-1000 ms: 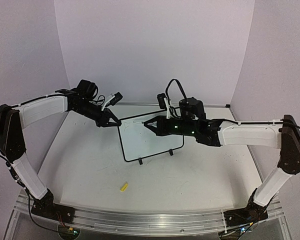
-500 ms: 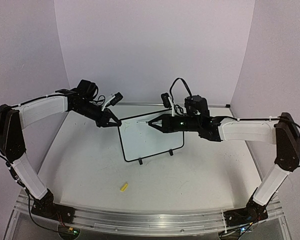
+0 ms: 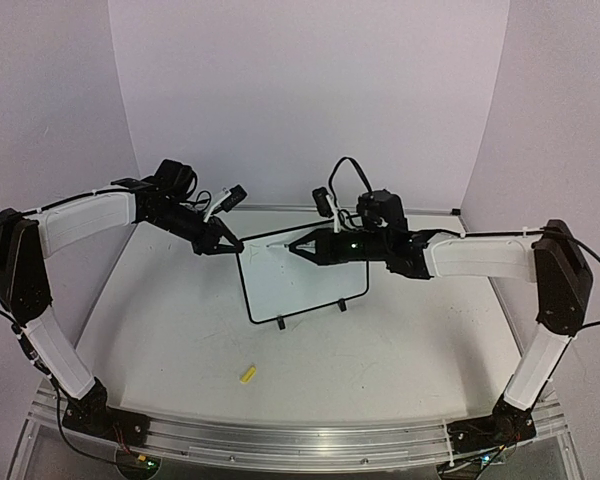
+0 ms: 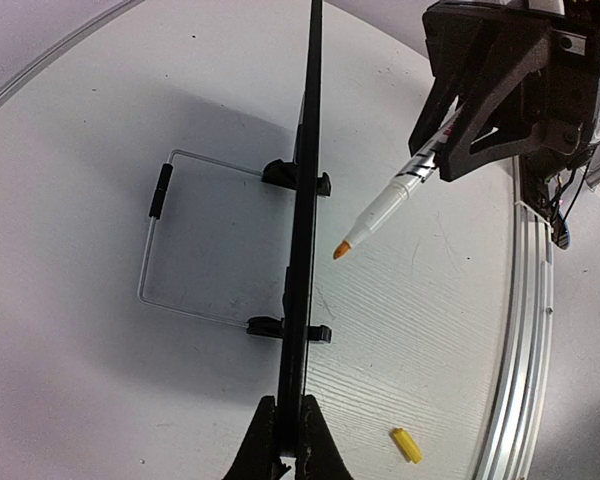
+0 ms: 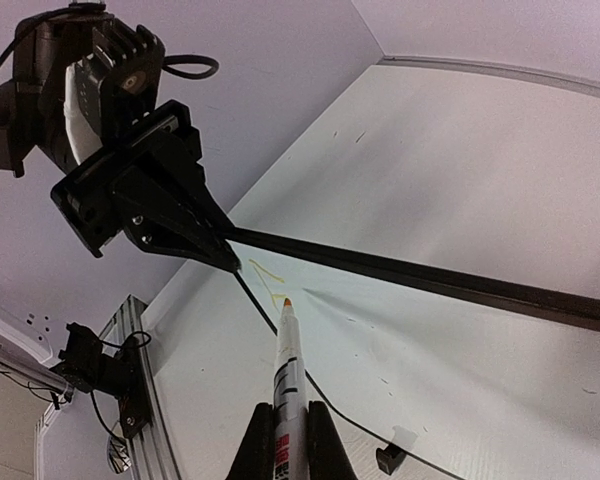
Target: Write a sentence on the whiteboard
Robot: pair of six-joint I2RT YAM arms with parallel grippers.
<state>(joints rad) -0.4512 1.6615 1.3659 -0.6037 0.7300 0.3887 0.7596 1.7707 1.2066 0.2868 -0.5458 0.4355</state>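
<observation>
The whiteboard (image 3: 305, 285) stands upright on two black clip feet at mid-table. My left gripper (image 3: 230, 245) is shut on its top left corner; in the left wrist view the board (image 4: 305, 200) runs edge-on out from between the jaws (image 4: 290, 440). My right gripper (image 3: 302, 247) is shut on a white marker (image 5: 288, 370) with an orange tip. The tip points at the board's face (image 5: 430, 340) near that corner. Seen from the left wrist, the marker (image 4: 385, 205) ends a small gap short of the board. Of the sentence, only a few faint yellow strokes (image 5: 265, 272) show beside the tip.
A yellow marker cap (image 3: 247, 375) lies on the table in front of the board, also in the left wrist view (image 4: 407, 445). A thin wire stand (image 4: 155, 240) reaches out behind the board. Purple walls close in the table at the back and both sides.
The right gripper carried the marker right along the top of the board, then back left to the corner. The left gripper and the board have not moved.
</observation>
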